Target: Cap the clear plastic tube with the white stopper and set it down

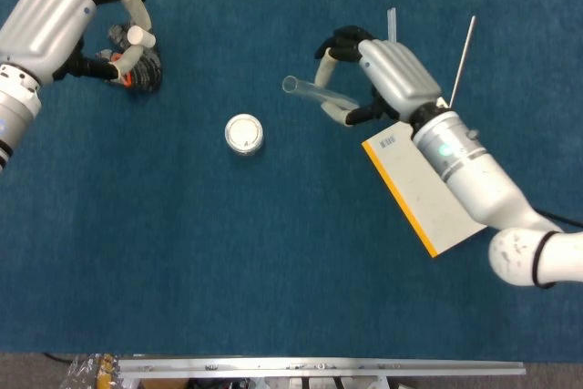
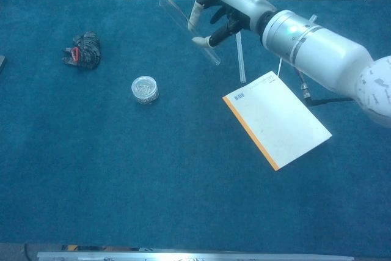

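blue table (image 1: 273, 261), right hand (image 1: 387, 75) holding clear tube (image 1: 314, 93); left hand (image 1: 55, 25) pinching white stopper (image 1: 137, 36)

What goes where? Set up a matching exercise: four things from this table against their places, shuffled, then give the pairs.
1. clear plastic tube
2. white stopper
3. round tin
4. notepad

A. held in the left hand
B. lying flat under the right forearm
C. held in the right hand
D. standing alone on the table

Pairs: 1-C, 2-A, 3-D, 4-B
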`<state>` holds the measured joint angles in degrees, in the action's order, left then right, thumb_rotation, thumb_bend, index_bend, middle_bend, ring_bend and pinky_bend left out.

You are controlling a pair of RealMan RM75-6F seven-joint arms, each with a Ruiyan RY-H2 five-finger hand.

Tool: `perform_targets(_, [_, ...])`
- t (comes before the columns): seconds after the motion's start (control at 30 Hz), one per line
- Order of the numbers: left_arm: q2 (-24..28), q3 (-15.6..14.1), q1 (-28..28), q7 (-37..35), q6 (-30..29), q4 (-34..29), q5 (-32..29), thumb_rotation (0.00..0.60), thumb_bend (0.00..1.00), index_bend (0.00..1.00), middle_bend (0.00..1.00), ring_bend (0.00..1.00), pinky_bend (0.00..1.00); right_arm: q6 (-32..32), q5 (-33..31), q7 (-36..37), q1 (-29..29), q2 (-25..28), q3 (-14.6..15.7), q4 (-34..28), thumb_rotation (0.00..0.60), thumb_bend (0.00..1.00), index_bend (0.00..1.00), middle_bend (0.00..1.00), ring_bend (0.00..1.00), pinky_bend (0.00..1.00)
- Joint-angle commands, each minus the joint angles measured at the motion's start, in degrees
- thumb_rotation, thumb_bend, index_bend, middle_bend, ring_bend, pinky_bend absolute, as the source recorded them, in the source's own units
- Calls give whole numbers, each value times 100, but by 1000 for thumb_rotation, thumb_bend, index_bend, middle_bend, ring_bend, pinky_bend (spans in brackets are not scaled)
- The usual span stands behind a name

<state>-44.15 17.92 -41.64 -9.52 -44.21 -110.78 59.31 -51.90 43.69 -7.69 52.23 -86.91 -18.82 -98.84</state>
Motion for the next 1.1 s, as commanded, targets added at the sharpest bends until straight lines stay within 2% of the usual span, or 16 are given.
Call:
perform_targets(0.03, [91, 29, -4, -52, 43, -69, -64, 600, 351, 501, 308, 218, 245, -75, -156, -9, 106, -187, -82, 127, 600, 284, 597, 315, 128, 238])
perform_targets(0.6, [64, 5, -161, 238, -49, -453, -433, 600, 351, 501, 305, 217, 245, -207, -1010, -291, 721, -818, -547, 564, 600, 284, 597, 315, 128, 238])
perform_targets(1.1, [-124, 53, -309, 252, -134, -551, -704, 600, 351, 501, 304, 217, 245, -149, -1383, -362, 1152, -1339, -816, 1112, 600, 285, 598, 316, 128, 238])
